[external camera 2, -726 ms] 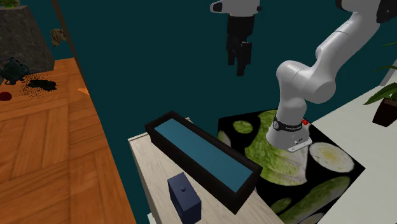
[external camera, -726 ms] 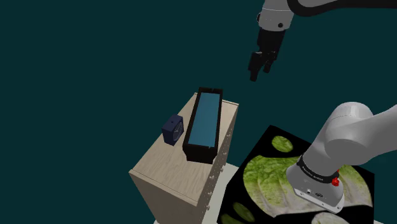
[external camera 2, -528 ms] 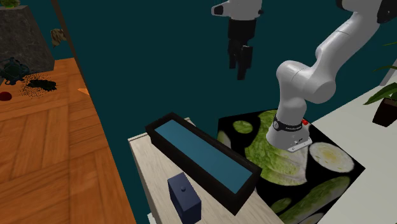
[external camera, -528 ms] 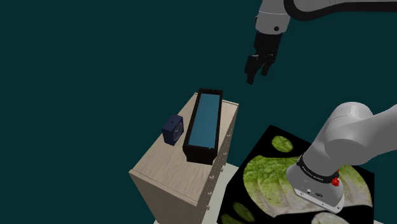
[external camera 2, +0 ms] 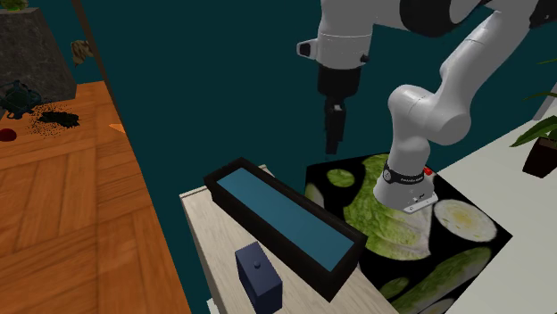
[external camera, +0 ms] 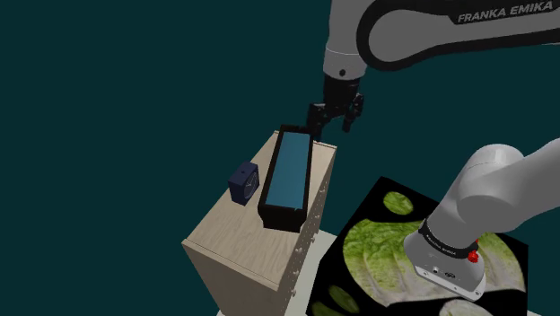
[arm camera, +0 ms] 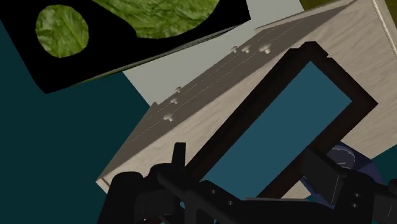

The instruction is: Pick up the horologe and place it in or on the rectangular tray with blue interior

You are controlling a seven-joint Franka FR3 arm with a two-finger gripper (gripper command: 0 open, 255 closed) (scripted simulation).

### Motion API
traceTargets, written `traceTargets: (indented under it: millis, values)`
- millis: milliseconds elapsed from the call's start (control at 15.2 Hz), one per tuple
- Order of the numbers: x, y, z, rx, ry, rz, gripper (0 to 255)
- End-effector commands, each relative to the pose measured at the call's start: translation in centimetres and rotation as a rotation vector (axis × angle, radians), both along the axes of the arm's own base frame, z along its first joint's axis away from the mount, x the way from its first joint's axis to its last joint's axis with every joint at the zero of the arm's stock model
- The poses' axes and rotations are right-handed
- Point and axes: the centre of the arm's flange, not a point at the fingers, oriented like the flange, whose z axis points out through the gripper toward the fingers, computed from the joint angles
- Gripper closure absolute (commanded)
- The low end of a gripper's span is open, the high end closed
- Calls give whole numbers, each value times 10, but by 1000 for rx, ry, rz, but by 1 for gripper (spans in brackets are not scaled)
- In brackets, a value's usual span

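Note:
The horologe is a small dark blue box clock (external camera: 243, 183) standing on a light wooden cabinet (external camera: 235, 241), right beside the long side of the black rectangular tray with a blue interior (external camera: 287, 172). In the second exterior view the clock (external camera 2: 259, 275) stands in front of the tray (external camera 2: 284, 221). My gripper (external camera: 334, 117) hangs open and empty just above the tray's far end. It also shows from the side (external camera 2: 334, 138), above and beyond the tray. In the wrist view the gripper (arm camera: 251, 170) looks onto the tray (arm camera: 275, 126), and the clock (arm camera: 354, 161) peeks past one finger.
The cabinet has a drawer front with small knobs (arm camera: 210, 70). My stand (external camera: 377, 260), black with green leaf patches, sits close beside the cabinet. A wooden floor (external camera 2: 71, 205), a rock with small items (external camera 2: 31, 53) and a potted plant (external camera 2: 543, 143) lie further off.
The gripper has come down and shifted toward the shoulder view's left, from high above the stand to just over the tray's far end. Clock and tray have not moved.

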Motion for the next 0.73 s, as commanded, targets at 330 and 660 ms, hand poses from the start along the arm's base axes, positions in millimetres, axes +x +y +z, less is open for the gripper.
traceTargets:
  millis: [330, 660]
  values:
    - [44, 66, -45, -1, -6, -231, 0]
    - [86, 107, -76, -3, -9, -392, 0]
